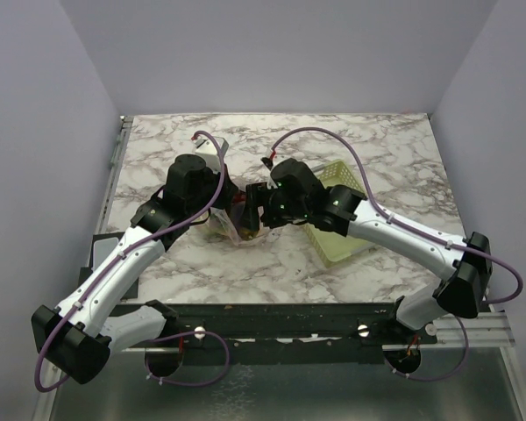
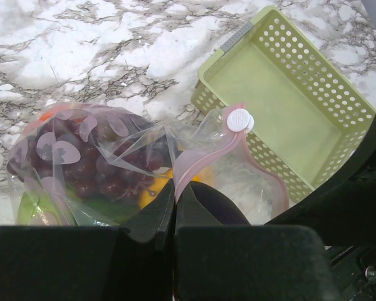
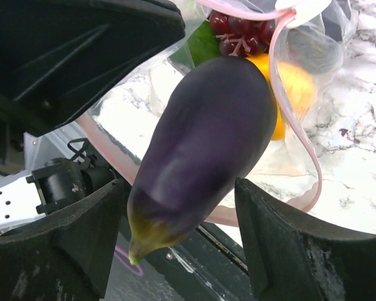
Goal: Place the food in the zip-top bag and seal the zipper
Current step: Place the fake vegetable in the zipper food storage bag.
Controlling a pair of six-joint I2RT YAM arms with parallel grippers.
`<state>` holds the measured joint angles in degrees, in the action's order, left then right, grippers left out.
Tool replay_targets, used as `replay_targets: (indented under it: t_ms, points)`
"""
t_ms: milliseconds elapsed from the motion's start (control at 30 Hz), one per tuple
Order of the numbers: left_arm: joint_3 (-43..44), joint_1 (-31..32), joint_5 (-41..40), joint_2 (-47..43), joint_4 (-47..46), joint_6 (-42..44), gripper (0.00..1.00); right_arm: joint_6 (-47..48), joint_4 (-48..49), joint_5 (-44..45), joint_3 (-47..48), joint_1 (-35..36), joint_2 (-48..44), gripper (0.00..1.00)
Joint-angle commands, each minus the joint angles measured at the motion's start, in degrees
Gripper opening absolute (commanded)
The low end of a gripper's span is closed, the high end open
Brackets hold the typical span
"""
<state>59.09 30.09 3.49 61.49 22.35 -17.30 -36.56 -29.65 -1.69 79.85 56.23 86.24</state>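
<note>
While the left gripper (image 2: 174,210) is clamped on the zip-top bag (image 2: 94,150) at its zipper (image 2: 203,153), holding the mouth up at mid-desk (image 2: 81,50), the eggplant (image 3: 200,150) lies straight ahead of the right gripper (image 3: 178,188). Its long axis runs into the mouth, fat end first. The stem sits back between wide-set fingers, with a gap showing on one side. Grapes (image 3: 238,28) and yellow fruit (image 3: 294,88) are already inside. The basket (image 2: 269,94) stands just right of the bag. The left gripper crowds the opening.
</note>
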Motion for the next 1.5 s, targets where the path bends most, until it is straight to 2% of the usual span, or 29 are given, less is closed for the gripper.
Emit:
replay_targets:
  t_ms: [0,533,900,1200,1467]
  points:
    - [-0.56,-0.01,0.76,-0.39,-1.35,-0.05,0.00,-3.55,0.52,-0.97,-1.00,0.37,1.85,0.75]
    - [-0.64,-0.01,1.16,-0.76,-1.42,-0.16,0.00,-6.41,0.27,0.16,-1.67,0.42,6.49,0.65]
    - [-0.64,0.00,1.30,-0.76,-1.37,-0.26,0.00,-9.05,3.66,1.44,-2.87,0.38,6.74,0.44]
    - [-0.58,-0.02,2.04,-0.76,-1.36,-0.24,0.00,-12.24,6.23,10.40,-1.40,0.40,7.13,0.34]
    - [-0.56,0.01,2.85,-0.94,-1.48,-0.36,0.00,-16.26,8.71,14.28,0.03,0.47,9.70,0.28]
